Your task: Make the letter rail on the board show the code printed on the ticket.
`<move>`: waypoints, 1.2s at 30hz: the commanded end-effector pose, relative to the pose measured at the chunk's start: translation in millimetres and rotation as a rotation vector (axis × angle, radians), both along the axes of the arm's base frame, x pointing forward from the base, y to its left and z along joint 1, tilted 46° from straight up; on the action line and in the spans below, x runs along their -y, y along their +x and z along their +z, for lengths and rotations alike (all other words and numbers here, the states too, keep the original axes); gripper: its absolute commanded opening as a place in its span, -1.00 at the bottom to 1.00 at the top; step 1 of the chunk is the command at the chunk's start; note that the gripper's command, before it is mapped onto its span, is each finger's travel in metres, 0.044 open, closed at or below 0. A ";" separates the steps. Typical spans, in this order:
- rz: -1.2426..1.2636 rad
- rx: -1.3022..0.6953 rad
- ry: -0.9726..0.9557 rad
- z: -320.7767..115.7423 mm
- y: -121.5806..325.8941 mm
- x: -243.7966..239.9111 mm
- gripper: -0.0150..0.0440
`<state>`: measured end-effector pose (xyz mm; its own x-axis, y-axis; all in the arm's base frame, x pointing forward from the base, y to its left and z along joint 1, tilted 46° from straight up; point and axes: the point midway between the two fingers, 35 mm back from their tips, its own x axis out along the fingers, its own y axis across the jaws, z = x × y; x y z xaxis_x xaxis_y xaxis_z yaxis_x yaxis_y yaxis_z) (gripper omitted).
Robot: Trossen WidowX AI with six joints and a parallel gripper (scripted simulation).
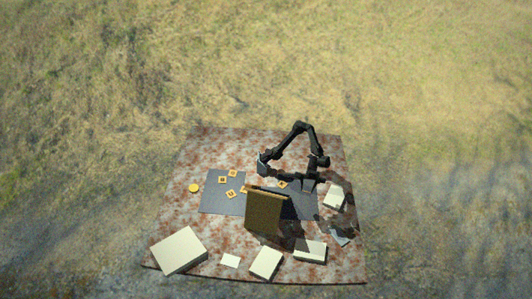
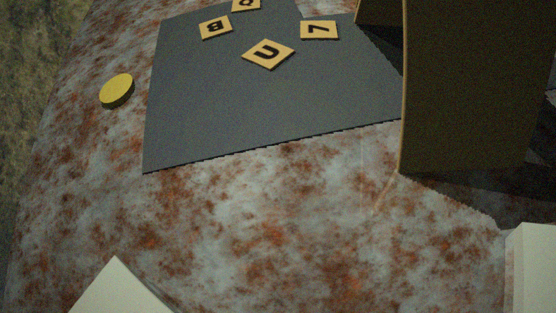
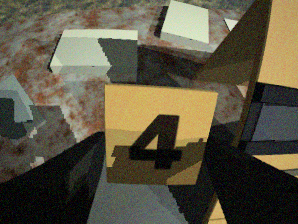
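Fingers of mine are pinching the tile with a 4, one on each side. It stands up, and its number looks back at me. It is up off the desk, near the big brown board, with a gap between them. I can't tell what the rail says from here.

The U tile, the B tile and the tile with a mark like a 7 lie flat on the dark mat. The tile that looks like a Q is near the B. The K tile lies behind the board.

A round yellow disc sits just outside the mat. Down by the front edge are a big white block and a little white card. I can't read anything on the card.
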<state>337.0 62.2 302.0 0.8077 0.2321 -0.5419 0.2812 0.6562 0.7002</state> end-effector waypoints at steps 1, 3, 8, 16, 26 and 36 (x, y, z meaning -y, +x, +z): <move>0.001 -0.004 0.014 -1.8 0.9 -3.8 -0.49; 0.001 -0.003 0.014 -7.5 10.4 -6.5 -0.49; 0.001 -0.001 0.015 -24.0 34.3 -13.8 -0.49; 0.001 -0.001 0.015 -24.4 36.4 -15.0 -0.49; 0.001 -0.001 0.015 -26.6 35.5 -13.7 -0.49; 0.001 -0.002 0.014 -30.6 34.0 -11.0 -0.49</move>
